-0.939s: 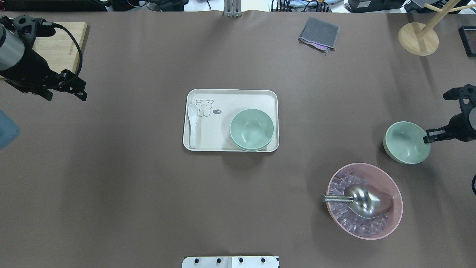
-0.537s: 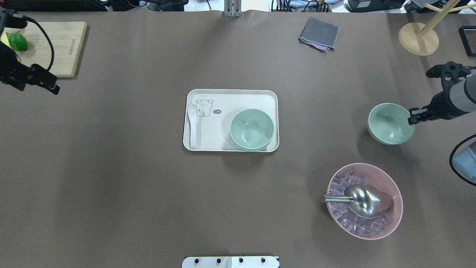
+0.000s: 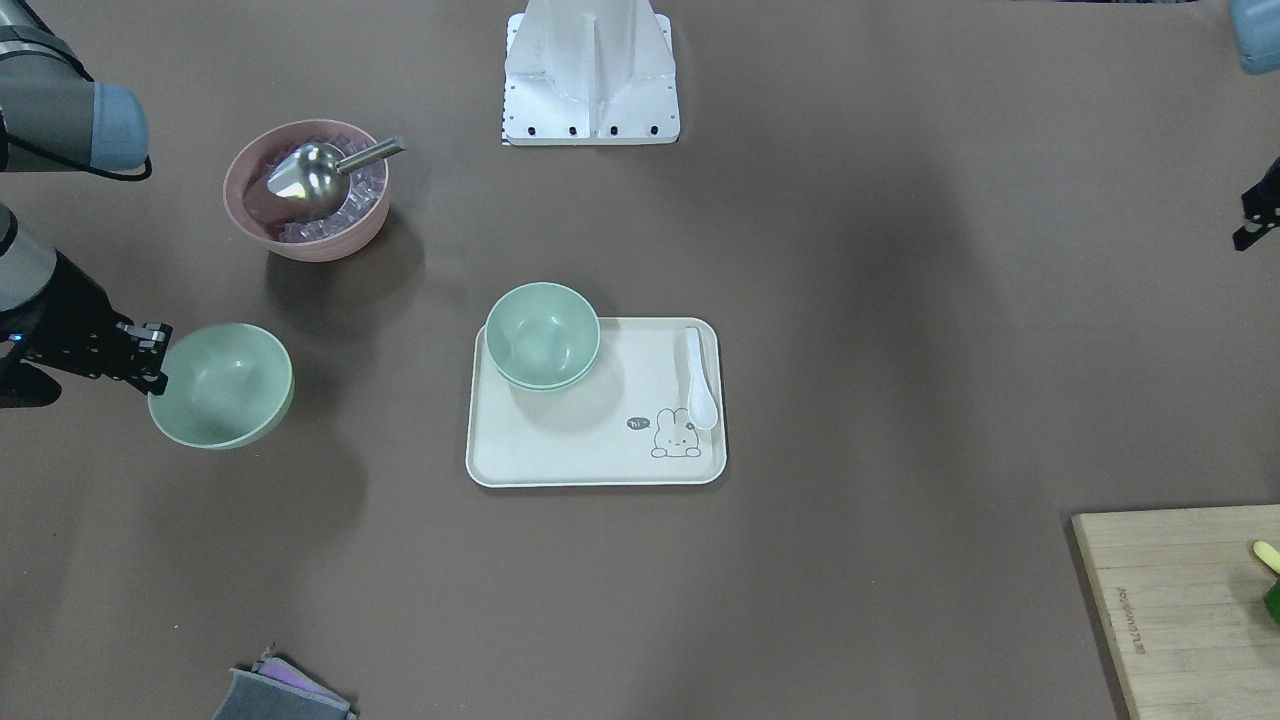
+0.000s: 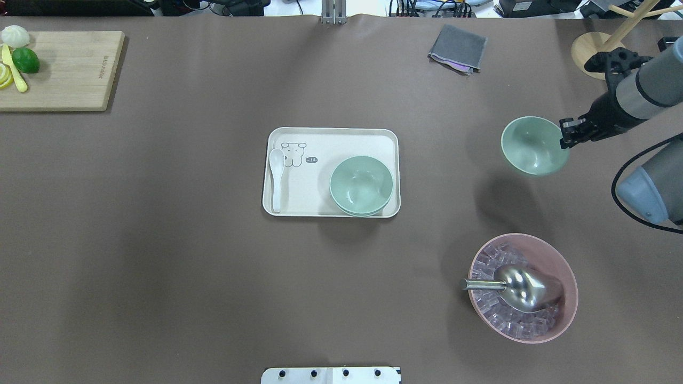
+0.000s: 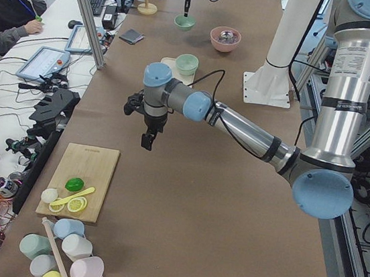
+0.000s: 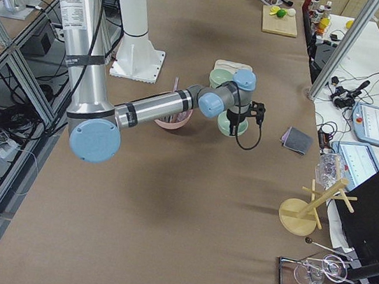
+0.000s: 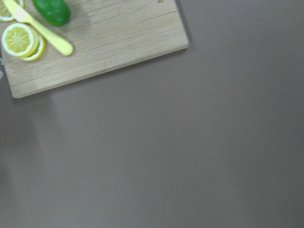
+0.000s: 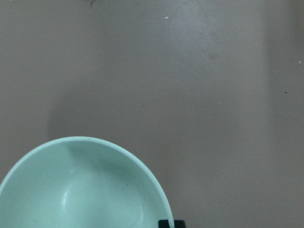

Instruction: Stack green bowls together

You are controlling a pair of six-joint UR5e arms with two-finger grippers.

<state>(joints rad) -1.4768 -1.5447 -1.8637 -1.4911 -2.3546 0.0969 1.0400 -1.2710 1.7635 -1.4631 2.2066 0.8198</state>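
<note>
Far L, overhead view: cutting board (image 4: 69,69) w/ lime (image 4: 25,60), well apart from the action. L gripper (image 3: 1255,215) only clipped at frame edge in front view, out toward that board end of table. Jaws wide open. No part in this step, prob.

Centre: tray (image 4: 352,146) w/ white spoon (image 4: 276,178) along its L side. Nested green bowls (image 4: 362,185), two of them, at its R end, close to tray lip.

Further R: third green bowl (image 4: 533,145), up off the table going by the shadow cast beneath it, well apart from tray. Pinched at its R rim by R gripper (image 4: 564,140), jaws narrow on the wall. Only a fingertip (image 8: 166,223) visible at bowl edge in wrist view. Tilt hard to judge.

Near R: pink bowl (image 4: 568,314) w/ ice and metal scoop (image 4: 520,288), off the straight line to the tray.

Risks, as judged:
- One-point rim pinch on smooth plastic: could pivot or slip w/ a fast swing.
- If not level on arrival, likely to sit cocked on the pair instead of seating.
- Off-centre descent: could shove the pair vs. tray lip, or drag the tray.
- Release too high: bounce, roll-off.

Better slow, centred, low release.
</note>
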